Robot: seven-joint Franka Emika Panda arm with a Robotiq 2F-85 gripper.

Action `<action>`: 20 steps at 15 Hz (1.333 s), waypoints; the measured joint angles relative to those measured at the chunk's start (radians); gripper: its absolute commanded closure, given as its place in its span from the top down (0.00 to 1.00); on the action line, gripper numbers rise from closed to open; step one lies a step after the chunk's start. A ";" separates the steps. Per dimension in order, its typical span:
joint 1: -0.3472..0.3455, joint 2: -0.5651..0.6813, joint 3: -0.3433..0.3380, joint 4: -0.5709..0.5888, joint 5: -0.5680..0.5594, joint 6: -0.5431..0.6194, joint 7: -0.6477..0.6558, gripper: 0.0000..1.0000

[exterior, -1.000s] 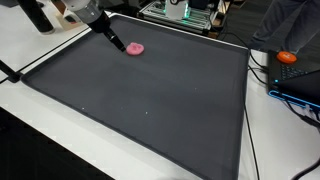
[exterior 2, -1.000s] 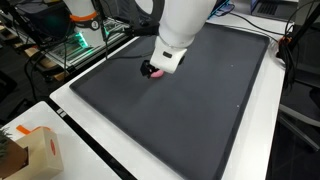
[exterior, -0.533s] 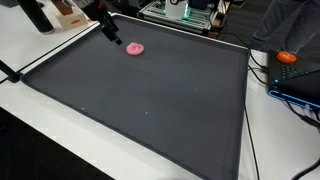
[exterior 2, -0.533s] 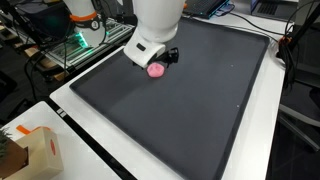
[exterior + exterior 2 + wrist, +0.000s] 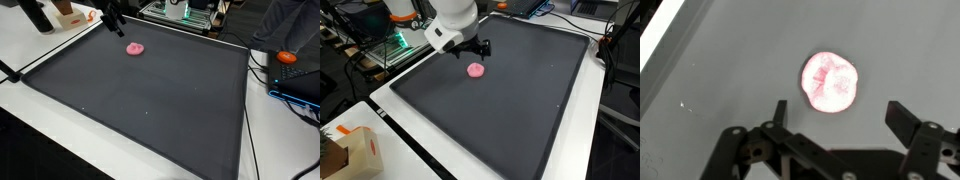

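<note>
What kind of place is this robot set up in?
Probably a robotics lab: a large dark grey mat covers a white bench, with open green-lit electronics and black cables beside it.

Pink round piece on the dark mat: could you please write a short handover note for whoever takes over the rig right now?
End effector: open, holding nothing, hovering well above the mat, apart from the piece.
Pink round lumpy piece: lies free on the dark grey mat, toward one corner. In the wrist view it sits ahead of the open fingers, roughly centred between them.
Done: end effector lined up near the piece.
Left: no contact or grip yet.
</note>
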 measured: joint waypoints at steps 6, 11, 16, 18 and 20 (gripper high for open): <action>0.001 -0.048 0.001 -0.056 0.005 0.030 0.029 1.00; 0.011 -0.039 0.014 -0.059 -0.048 0.027 -0.039 1.00; 0.039 -0.014 0.058 -0.074 -0.119 0.032 -0.209 1.00; 0.049 -0.010 0.073 -0.085 -0.147 0.041 -0.281 1.00; 0.057 -0.002 0.085 -0.096 -0.179 0.062 -0.354 1.00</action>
